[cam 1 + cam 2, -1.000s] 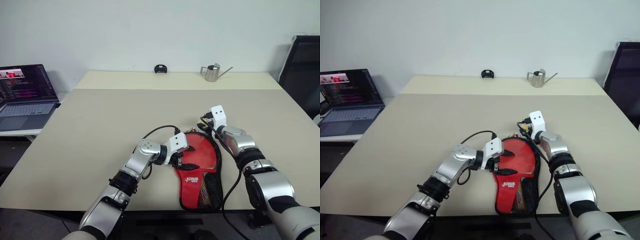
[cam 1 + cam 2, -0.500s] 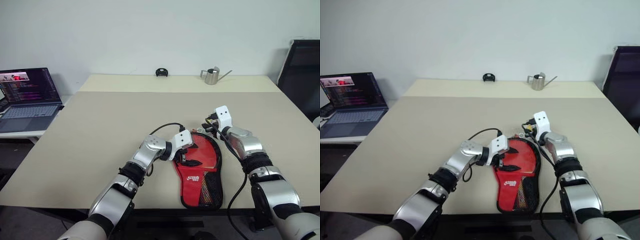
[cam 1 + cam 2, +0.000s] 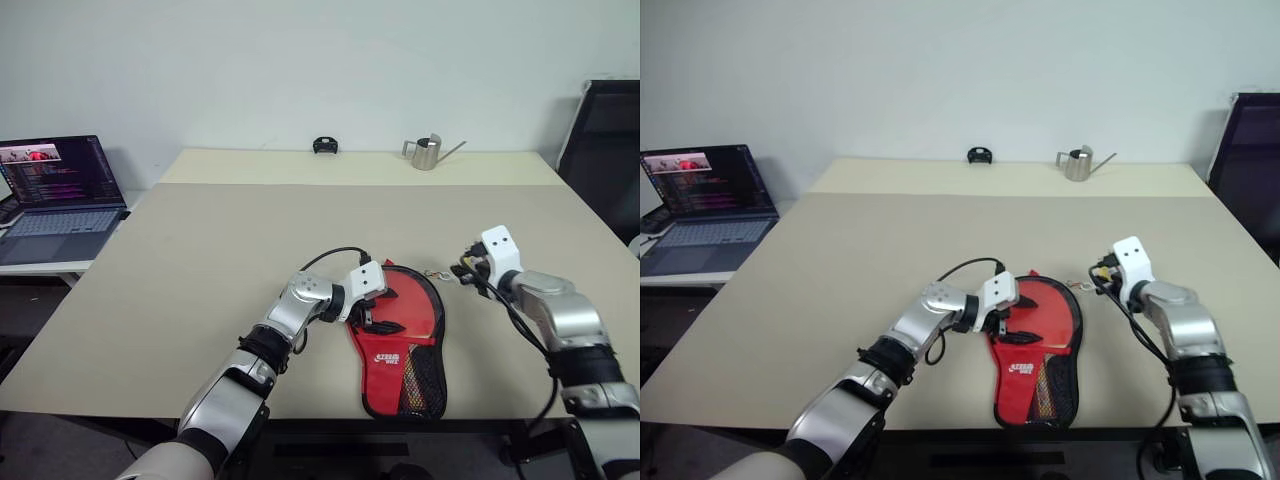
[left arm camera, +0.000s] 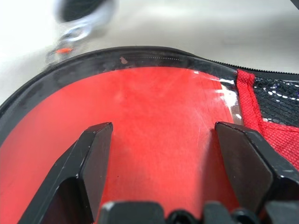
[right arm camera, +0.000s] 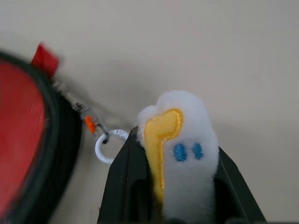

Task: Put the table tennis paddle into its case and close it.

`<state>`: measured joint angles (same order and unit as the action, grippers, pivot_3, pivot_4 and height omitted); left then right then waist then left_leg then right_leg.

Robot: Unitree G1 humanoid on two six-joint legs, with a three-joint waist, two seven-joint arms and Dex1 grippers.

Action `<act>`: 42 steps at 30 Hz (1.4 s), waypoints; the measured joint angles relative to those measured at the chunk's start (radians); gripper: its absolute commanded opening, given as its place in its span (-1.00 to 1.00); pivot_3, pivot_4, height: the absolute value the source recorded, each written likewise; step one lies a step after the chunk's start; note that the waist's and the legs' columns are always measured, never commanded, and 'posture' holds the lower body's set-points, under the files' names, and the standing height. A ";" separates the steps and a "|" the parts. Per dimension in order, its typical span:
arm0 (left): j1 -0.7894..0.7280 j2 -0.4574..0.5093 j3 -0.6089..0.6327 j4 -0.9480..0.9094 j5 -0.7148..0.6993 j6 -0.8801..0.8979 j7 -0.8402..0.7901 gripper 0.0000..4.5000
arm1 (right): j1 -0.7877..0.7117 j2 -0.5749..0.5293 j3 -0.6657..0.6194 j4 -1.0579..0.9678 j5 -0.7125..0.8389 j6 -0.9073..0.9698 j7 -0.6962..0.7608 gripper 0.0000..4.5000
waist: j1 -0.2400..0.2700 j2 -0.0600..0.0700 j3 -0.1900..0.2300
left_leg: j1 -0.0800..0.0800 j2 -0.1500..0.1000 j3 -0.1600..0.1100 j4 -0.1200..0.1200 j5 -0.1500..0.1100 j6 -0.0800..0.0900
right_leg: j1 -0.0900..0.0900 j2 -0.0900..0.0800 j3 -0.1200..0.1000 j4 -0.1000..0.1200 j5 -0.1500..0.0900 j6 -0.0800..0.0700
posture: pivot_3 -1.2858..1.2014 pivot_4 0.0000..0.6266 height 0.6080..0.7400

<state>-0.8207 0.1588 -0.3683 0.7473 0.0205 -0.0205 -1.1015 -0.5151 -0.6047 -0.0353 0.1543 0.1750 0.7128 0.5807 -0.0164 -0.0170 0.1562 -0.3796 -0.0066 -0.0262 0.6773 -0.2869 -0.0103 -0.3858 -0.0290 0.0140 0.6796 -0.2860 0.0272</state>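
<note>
So the right gripper [image 5: 175, 186] is clamped on a little white plush charm [image 5: 180, 154] with a yellow patch and two blue dots stitched on it. The charm sits squeezed between the two black fingers [image 5: 122, 186]. A white ring [image 5: 106, 145] with a small orange bead hangs off it, and a thin chain runs from there back to the dark edge of the case [image 3: 402, 335]. In the head views that gripper hovers just off the right side of the case, over bare table [image 3: 200, 260].

The left gripper [image 4: 163, 154] has its fingers spread wide, one on each side, both resting over the red face of the case and not pinching anything. In the left wrist view the black zip edging curves around the red panel, and the mesh pocket [image 4: 280, 100] sits off to one side.

The case lies flat near the front edge of the table, round end toward the far side, narrow end with the white logo toward the robot. Can't make out the paddle itself in these shots.

Further out: a laptop [image 3: 50, 195] open on a side desk to the left, a small metal watering can [image 3: 427, 152] and a little black object [image 3: 323, 145] at the far edge, and a dark chair [image 3: 605, 150] at the right.
</note>
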 measured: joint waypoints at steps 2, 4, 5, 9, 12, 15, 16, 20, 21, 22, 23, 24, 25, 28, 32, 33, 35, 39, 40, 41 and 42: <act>0.000 0.000 0.000 0.002 0.001 -0.003 0.000 0.69 | 0.069 -0.046 -0.006 -0.114 0.029 0.067 0.034 -0.72 | 0.000 0.000 -0.001 | 0.000 0.000 0.000 0.000 0.000 0.000 | 0.000 0.001 0.000 0.000 0.000 0.000 | 0.03 -0.52 1.00; 0.002 0.001 0.000 0.003 0.001 -0.006 -0.001 0.69 | 0.150 -0.093 -0.011 -0.240 0.073 0.137 0.074 -0.72 | 0.003 -0.001 -0.001 | 0.000 0.001 0.000 0.000 0.000 0.001 | 0.000 0.002 0.000 -0.001 0.000 0.000 | 0.03 -0.52 1.00; -0.001 -0.004 -0.001 0.006 0.001 -0.006 0.000 0.69 | 0.193 -0.121 -0.021 -0.307 0.094 0.173 0.091 -0.72 | 0.005 0.000 -0.001 | 0.000 0.000 0.000 0.000 0.000 0.001 | 0.001 0.004 0.000 -0.001 0.000 0.000 | 0.03 -0.52 1.00; 0.000 -0.008 -0.001 0.011 0.002 -0.009 0.000 0.69 | 0.342 -0.209 -0.065 -0.527 0.183 0.289 0.149 -0.72 | 0.012 -0.002 -0.002 | 0.000 0.001 0.000 0.000 -0.001 0.001 | 0.001 0.006 0.000 -0.002 -0.001 0.001 | 0.03 -0.52 1.00; -0.003 -0.010 -0.001 0.016 0.005 -0.010 0.000 0.69 | 0.436 -0.261 -0.100 -0.668 0.255 0.355 0.189 -0.72 | 0.014 -0.003 -0.003 | 0.000 0.001 0.000 0.000 -0.001 0.002 | 0.002 0.006 0.000 -0.002 -0.001 0.001 | 0.03 -0.52 1.00; -0.005 -0.015 -0.001 0.020 0.009 -0.010 0.000 0.69 | 0.535 -0.321 -0.130 -0.774 0.313 0.382 0.231 -0.72 | 0.015 -0.004 -0.003 | 0.001 0.001 -0.001 0.000 -0.001 0.002 | 0.002 0.006 -0.001 -0.003 -0.002 0.002 | 0.03 -0.52 1.00; -0.004 -0.014 -0.001 0.021 0.010 -0.010 0.000 0.69 | 0.561 -0.337 -0.142 -0.798 0.325 0.389 0.245 -0.72 | 0.015 -0.005 -0.003 | 0.001 0.001 -0.001 0.000 -0.001 0.002 | 0.003 0.006 -0.001 -0.004 -0.003 0.005 | 0.03 -0.52 1.00; -0.007 -0.030 -0.001 0.030 0.018 -0.012 -0.001 0.69 | 0.692 -0.400 -0.220 -0.907 0.382 0.380 0.306 -0.73 | 0.019 -0.006 -0.004 | 0.001 0.001 -0.003 0.000 -0.002 0.002 | 0.006 0.006 -0.003 -0.007 -0.004 0.006 | 0.03 -0.52 1.00; -0.007 -0.031 -0.001 0.031 0.018 -0.013 -0.001 0.69 | 0.727 -0.418 -0.226 -0.940 0.397 0.371 0.323 -0.74 | 0.021 -0.007 -0.005 | 0.001 0.001 -0.004 -0.001 -0.003 0.003 | 0.006 0.006 -0.004 -0.008 -0.004 0.006 | 0.03 -0.52 1.00; -0.007 -0.031 -0.001 0.032 0.019 -0.014 -0.002 0.69 | 0.757 -0.427 -0.226 -0.967 0.407 0.364 0.340 -0.76 | 0.021 -0.009 -0.006 | 0.001 0.001 -0.005 -0.001 -0.003 0.004 | 0.007 0.006 -0.005 -0.009 -0.004 0.007 | 0.03 -0.52 1.00; -0.007 -0.032 -0.001 0.032 0.019 -0.014 -0.003 0.69 | 0.786 -0.435 -0.222 -0.988 0.412 0.357 0.351 -0.76 | 0.021 -0.009 -0.006 | 0.001 0.001 -0.006 -0.001 -0.003 0.004 | 0.008 0.006 -0.006 -0.011 -0.004 0.007 | 0.03 -0.52 1.00; -0.007 -0.032 -0.001 0.032 0.019 -0.014 -0.003 0.69 | 0.829 -0.449 -0.216 -1.011 0.418 0.345 0.363 -0.76 | 0.021 -0.009 -0.007 | 0.001 0.002 -0.007 -0.001 -0.003 0.004 | 0.010 0.006 -0.008 -0.014 -0.004 0.006 | 0.03 -0.52 1.00; -0.007 -0.031 -0.001 0.034 0.019 -0.014 -0.002 0.69 | 0.854 -0.454 -0.215 -1.030 0.421 0.336 0.373 -0.76 | 0.021 -0.010 -0.007 | 0.003 0.001 -0.008 -0.001 -0.004 0.004 | 0.013 0.006 -0.008 -0.015 -0.004 0.007 | 0.03 -0.52 1.00; -0.006 -0.032 -0.001 0.035 0.023 -0.014 -0.002 0.69 | 0.901 -0.466 -0.211 -1.090 0.429 0.304 0.381 -0.76 | 0.021 -0.012 -0.009 | 0.004 0.002 -0.008 -0.001 -0.005 0.004 | 0.014 0.006 -0.009 -0.017 -0.004 0.007 | 0.03 -0.52 1.00; -0.006 -0.033 -0.001 0.036 0.024 -0.014 -0.003 0.69 | 0.885 -0.441 -0.144 -1.132 0.454 0.298 0.353 -0.76 | 0.021 -0.014 -0.010 | 0.004 0.002 -0.013 -0.001 -0.006 0.003 | 0.016 0.005 -0.013 -0.018 -0.004 0.007 | 0.03 -0.52 1.00; -0.007 -0.034 -0.001 0.036 0.024 -0.014 -0.003 0.69 | 0.875 -0.432 -0.124 -1.133 0.458 0.298 0.341 -0.76 | 0.021 -0.014 -0.010 | 0.003 0.002 -0.013 -0.001 -0.006 0.003 | 0.016 0.005 -0.013 -0.019 -0.004 0.007 | 0.03 -0.52 1.00; -0.006 -0.034 -0.001 0.036 0.024 -0.013 -0.004 0.69 | 0.835 -0.403 -0.057 -1.132 0.459 0.300 0.307 -0.76 | 0.021 -0.014 -0.011 | 0.003 0.002 -0.014 -0.001 -0.006 0.003 | 0.016 0.005 -0.014 -0.019 -0.005 0.007 | 0.03 -0.52 1.00; -0.006 -0.036 -0.001 0.036 0.025 -0.013 -0.003 0.69 | 0.774 -0.372 0.042 -1.129 0.459 0.305 0.260 -0.76 | 0.021 -0.013 -0.011 | 0.002 0.002 -0.016 -0.001 -0.006 0.003 | 0.016 0.003 -0.017 -0.020 -0.005 0.007 | 0.03 -0.52 1.00; -0.006 -0.036 -0.001 0.035 0.025 -0.013 -0.004 0.69 | 0.768 -0.374 0.046 -1.128 0.460 0.307 0.257 -0.76 | 0.021 -0.013 -0.011 | 0.002 0.002 -0.017 -0.001 -0.006 0.003 | 0.016 0.003 -0.018 -0.020 -0.005 0.006 | 0.03 -0.52 1.00; -0.005 -0.036 -0.001 0.035 0.025 -0.013 -0.004 0.69 | 0.764 -0.376 0.047 -1.128 0.466 0.312 0.254 -0.76 | 0.021 -0.013 -0.012 | 0.002 0.002 -0.018 -0.001 -0.006 0.003 | 0.017 0.003 -0.019 -0.020 -0.005 0.006 | 0.03 -0.52 1.00; -0.005 -0.036 -0.001 0.035 0.025 -0.013 -0.004 0.69 | 0.757 -0.377 0.047 -1.128 0.471 0.315 0.251 -0.76 | 0.022 -0.013 -0.012 | 0.002 0.002 -0.018 -0.001 -0.006 0.003 | 0.017 0.003 -0.020 -0.020 -0.005 0.006 | 0.03 -0.52 1.00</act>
<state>-0.8256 0.1229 -0.3695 0.7823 0.0452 -0.0336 -1.1052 0.2423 -0.9821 0.0117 -0.9733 0.6459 1.0282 0.8313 0.0052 -0.0301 0.1446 -0.3780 -0.0046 -0.0445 0.6762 -0.2926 -0.0076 -0.3691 -0.0263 -0.0056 0.6594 -0.2907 0.0329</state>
